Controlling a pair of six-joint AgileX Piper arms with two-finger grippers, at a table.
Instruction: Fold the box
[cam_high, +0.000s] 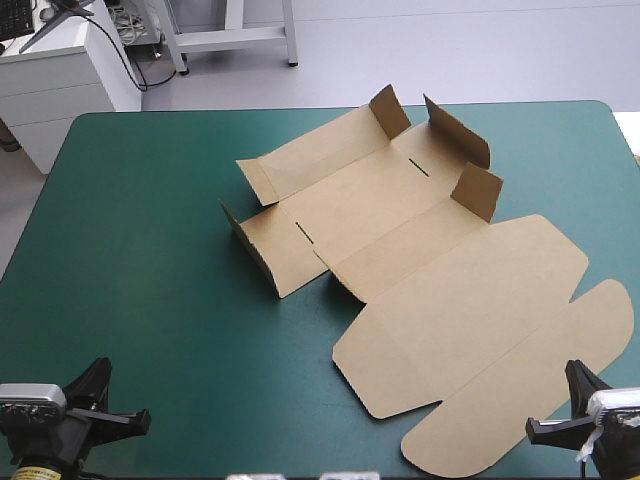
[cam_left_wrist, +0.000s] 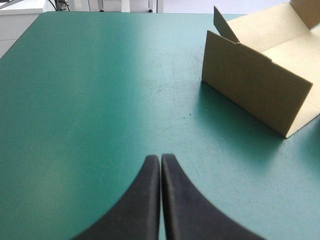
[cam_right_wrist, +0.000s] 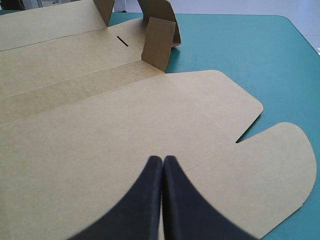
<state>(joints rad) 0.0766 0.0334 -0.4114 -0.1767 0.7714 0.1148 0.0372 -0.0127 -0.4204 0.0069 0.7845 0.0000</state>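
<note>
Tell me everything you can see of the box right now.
The box is a cut sheet of brown board lying mostly flat on the teal-green cover, right of centre. Its small end flaps and one side wall stand raised; two slots show in its panels. The lid panel with its rounded flap lies flat toward the right gripper, which is shut and not gripping it.

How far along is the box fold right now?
Done: on the box only the end flaps and one side wall stand up. In hand: nothing; the left gripper is shut over bare table, the right gripper shut above the flat lid. Left: raising and tucking the long panels.
</note>
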